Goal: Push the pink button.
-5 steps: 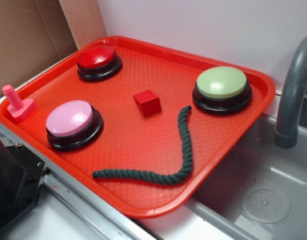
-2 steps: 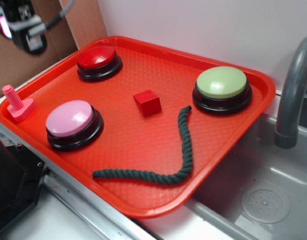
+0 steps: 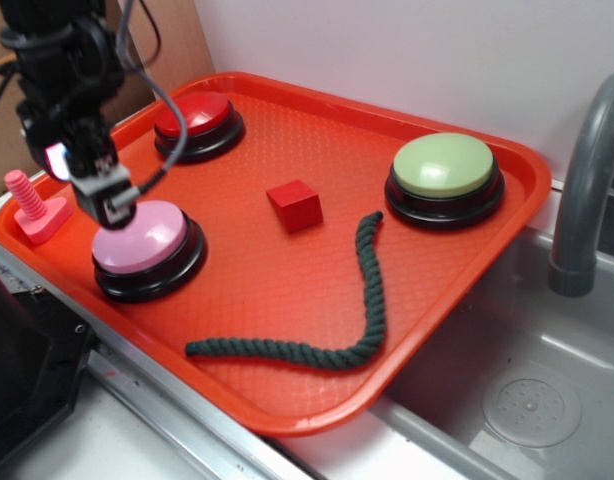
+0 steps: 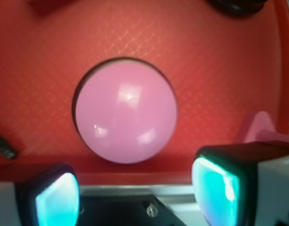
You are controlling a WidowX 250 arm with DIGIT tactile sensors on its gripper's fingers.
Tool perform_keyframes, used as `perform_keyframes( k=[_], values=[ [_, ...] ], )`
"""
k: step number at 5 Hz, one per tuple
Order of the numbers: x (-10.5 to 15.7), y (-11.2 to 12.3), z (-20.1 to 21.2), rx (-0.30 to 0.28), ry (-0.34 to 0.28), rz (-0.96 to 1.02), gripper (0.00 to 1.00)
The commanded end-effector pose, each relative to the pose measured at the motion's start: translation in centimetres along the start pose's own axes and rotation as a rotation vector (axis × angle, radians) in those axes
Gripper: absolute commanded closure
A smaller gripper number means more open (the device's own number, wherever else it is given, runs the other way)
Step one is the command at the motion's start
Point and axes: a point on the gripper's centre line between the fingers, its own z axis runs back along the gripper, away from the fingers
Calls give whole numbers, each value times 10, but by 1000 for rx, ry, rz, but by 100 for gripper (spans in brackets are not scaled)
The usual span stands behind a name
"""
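End effector (image 3: 115, 203) hovering over pink button (image 3: 140, 237) at red tray's (image 3: 287, 290) front-left corner, fingers (image 4: 215, 188) spread wide, holding nothing. Pressing well means centering on the dome, dropping straight down, and avoiding the pink bolt (image 3: 32, 207) beside it.

black arm reaching down from upper left, gripper (image 3: 109, 200) pointing downward, fingers (image 4: 215, 190) spread apart, empty

Pink button (image 3: 147, 243) at tray's (image 3: 287, 270) near-left, hand (image 3: 112, 200) over its left edge, rope (image 3: 337, 320) to its right
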Motion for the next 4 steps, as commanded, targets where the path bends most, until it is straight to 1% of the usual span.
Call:
perform_keyframes(
  k=[1,2,3,4],
  values=[
    [16,12,-12,14,-44,-60,0],
    [26,16,-22,16,-85,-88,0],
    [26,11,-31,-8,-81,-94,0],
    [27,10,-27,-4,-79,-96,0]
  ],
)
